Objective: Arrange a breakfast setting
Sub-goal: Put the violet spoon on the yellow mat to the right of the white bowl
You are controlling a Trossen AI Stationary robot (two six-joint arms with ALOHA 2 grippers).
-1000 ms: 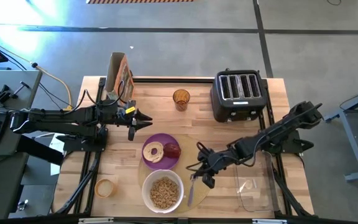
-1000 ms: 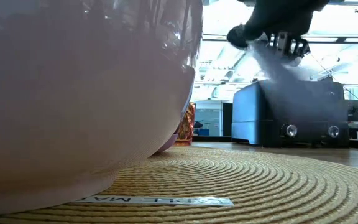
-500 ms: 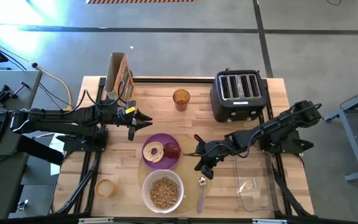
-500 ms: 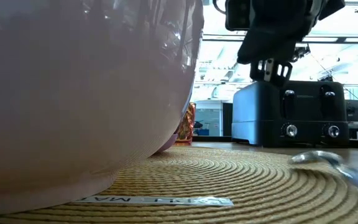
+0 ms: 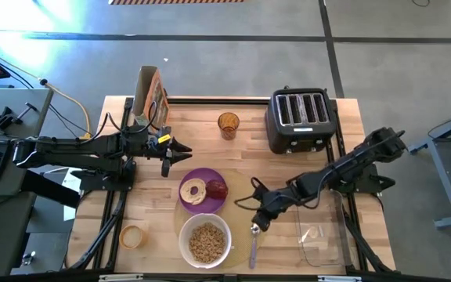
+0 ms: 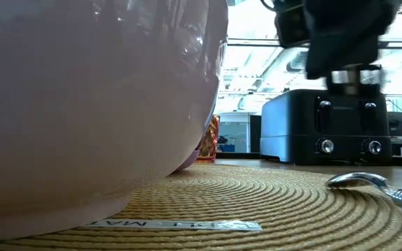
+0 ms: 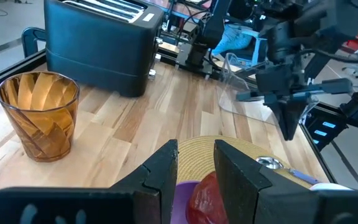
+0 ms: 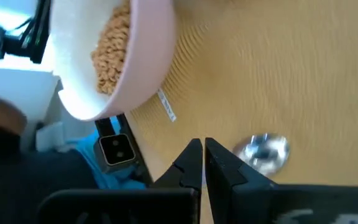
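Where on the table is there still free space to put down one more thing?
Bare wood lies between the amber glass and the purple plate, and in the front left corner beside the tape roll. It is crowded on the mat, where plate, bowl and spoon sit close together, with the shut right gripper just above the spoon.

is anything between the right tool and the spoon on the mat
Nothing visible. The right tool hangs shut just above the spoon, which lies on the tan mat beside the white bowl. The gap between them is bare. The left tool waits behind the purple plate.
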